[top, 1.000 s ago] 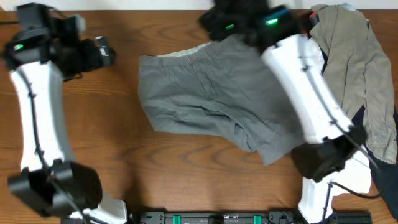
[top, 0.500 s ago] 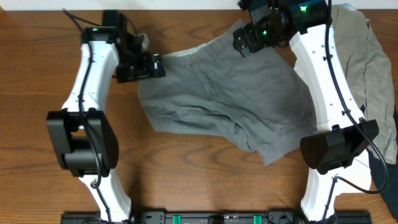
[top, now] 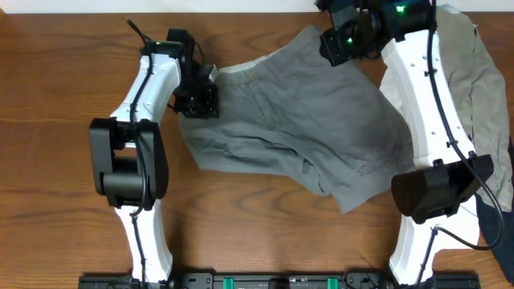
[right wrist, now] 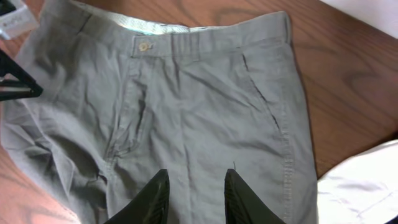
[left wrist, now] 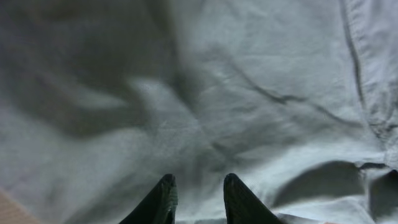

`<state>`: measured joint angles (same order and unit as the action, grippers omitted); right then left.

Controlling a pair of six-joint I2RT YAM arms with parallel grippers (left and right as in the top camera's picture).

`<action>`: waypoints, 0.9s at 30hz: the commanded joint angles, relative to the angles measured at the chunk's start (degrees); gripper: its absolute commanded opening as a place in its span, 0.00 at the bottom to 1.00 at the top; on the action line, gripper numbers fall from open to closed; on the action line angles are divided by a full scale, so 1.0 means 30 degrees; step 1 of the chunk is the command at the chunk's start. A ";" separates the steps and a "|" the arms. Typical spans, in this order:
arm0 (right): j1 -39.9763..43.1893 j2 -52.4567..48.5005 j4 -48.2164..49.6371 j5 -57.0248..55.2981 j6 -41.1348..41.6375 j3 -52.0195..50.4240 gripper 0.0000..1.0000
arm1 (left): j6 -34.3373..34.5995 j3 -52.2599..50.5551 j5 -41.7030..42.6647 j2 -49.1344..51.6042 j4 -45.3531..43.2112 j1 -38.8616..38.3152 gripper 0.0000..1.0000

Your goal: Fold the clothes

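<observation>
The clothes in hand are grey shorts point(top: 289, 120), spread crumpled across the middle of the table, waistband toward the far edge. The right wrist view shows their button, fly and pockets point(right wrist: 186, 106). My left gripper point(top: 205, 92) sits low over the shorts' left edge. Its fingertips point(left wrist: 199, 180) stand a narrow gap apart with grey fabric point(left wrist: 199, 93) close beneath, and no fold is seen pinched. My right gripper point(top: 344, 44) hovers above the waistband's right part, jaws point(right wrist: 197, 174) narrowly open and holding nothing.
A khaki garment point(top: 462, 72) lies heaped at the right rear, with navy cloth point(top: 499, 201) below it at the table's right edge. A white garment point(right wrist: 360, 186) lies beside the shorts. Bare wood point(top: 48, 160) spreads on the left.
My left arm has swung in from the far left onto the shorts' left edge. The right gripper has shifted slightly right along the waistband. Both pairs of jaws have narrowed.
</observation>
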<state>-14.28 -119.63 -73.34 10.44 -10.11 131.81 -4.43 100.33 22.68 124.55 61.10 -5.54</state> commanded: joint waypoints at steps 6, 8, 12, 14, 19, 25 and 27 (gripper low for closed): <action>0.0299 -0.0131 0.0415 -0.0036 -0.0073 0.0022 0.30 | 0.0546 -0.0058 -0.1654 0.1501 -0.0452 -0.0022 0.27; 0.0321 -0.0131 0.0539 -0.0029 -0.0066 0.0022 0.30 | 0.0714 -0.0051 -0.1953 0.1829 -0.1035 -0.0022 0.27; 0.0313 -0.0131 0.0648 -0.0029 -0.0066 0.0022 0.33 | 0.0947 -0.0051 -0.1945 0.2441 -0.3184 -0.0022 0.27; 0.0313 -0.0131 0.0627 -0.0029 -0.0022 0.0022 0.34 | 0.1078 -0.0058 -0.1945 0.2761 -0.4728 -0.0022 0.27; 0.0313 -0.0131 0.0248 -0.0029 0.0153 0.0022 0.37 | 0.1064 -0.0058 -0.1953 0.3650 -0.9763 -0.0015 0.27; 0.0313 -0.0131 -0.0670 -0.0029 0.0146 0.0022 0.40 | 0.1078 -0.0051 -0.2346 0.4546 -1.6662 0.0000 0.27; 0.0313 -0.0131 -0.0809 -0.0029 0.0146 0.0022 0.40 | 0.1515 -0.0015 -0.3264 0.4554 -1.8309 0.0022 0.28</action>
<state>-14.04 -119.63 -75.46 10.46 -9.89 131.81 -1.19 100.33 16.56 136.81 8.36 -5.58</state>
